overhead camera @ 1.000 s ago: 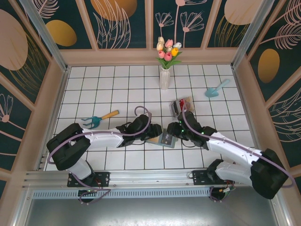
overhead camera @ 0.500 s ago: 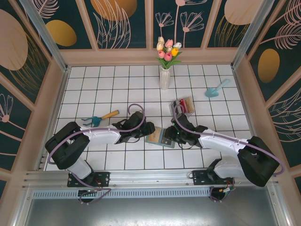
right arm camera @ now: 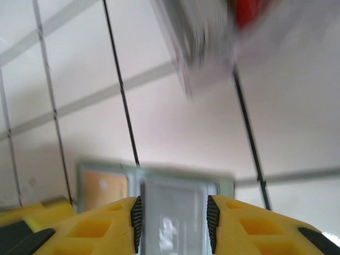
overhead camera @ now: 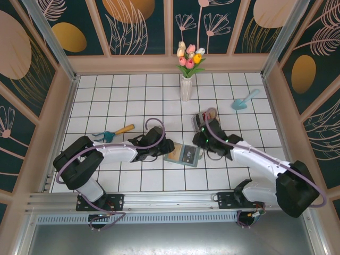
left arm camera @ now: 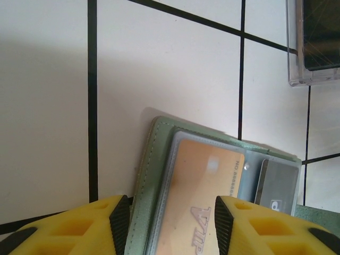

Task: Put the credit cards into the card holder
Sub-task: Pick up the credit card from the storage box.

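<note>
Both left gripper (left arm camera: 169,215) and right gripper (right arm camera: 174,215), low in frame, show spread fingers, grip unclear; a bump could shove the card holder (left arm camera: 144,175) away.

Top camera: fixed high above the card holder (overhead camera: 182,155), set back on its near side, facing down, far off. My left wrist camera faces down on its left half, very close; my right wrist camera, blurred, sits close over its right half. All three share it.
</note>
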Tool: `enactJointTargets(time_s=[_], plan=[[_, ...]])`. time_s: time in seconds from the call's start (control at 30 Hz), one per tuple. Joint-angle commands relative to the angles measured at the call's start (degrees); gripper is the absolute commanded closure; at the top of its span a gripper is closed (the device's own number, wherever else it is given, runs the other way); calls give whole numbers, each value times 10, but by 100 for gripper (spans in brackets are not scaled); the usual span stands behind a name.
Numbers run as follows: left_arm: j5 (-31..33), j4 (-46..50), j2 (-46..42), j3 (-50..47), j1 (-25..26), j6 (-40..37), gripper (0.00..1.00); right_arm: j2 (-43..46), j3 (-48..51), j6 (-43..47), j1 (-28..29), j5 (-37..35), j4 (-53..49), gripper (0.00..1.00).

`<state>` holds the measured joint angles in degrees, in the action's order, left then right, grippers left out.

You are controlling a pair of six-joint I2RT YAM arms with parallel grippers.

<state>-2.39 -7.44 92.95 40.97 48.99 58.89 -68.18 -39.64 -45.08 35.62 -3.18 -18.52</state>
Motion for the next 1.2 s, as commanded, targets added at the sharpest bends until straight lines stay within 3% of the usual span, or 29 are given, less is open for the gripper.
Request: enactJointTargets(time_s=[0.0, 0.2, 0.4, 0.5, 0.63, 0.83, 1.17], plan=[[11, 18, -2, 30, -6, -18, 51, -4, -65, 114, -53, -35, -54, 59], [10, 18, 4, 65, -17, -24, 47, -98, -173, 228, -119, -66, -102, 54], [-2, 17, 33, 113, -25, -30, 44, -212, -274, 294, -126, -119, -142, 53], [-15, 12, 49, 137, -26, -32, 44, -241, -299, 312, -127, -127, -144, 56], [-34, 11, 87, 173, -27, -38, 44, -265, -323, 315, -136, -171, -156, 52], [-52, 10, 123, 212, -28, -42, 43, -272, -320, 320, -139, -47, -130, 59], [-71, 15, 163, 255, -30, -43, 43, -318, -320, 328, -133, -61, -125, 64]])
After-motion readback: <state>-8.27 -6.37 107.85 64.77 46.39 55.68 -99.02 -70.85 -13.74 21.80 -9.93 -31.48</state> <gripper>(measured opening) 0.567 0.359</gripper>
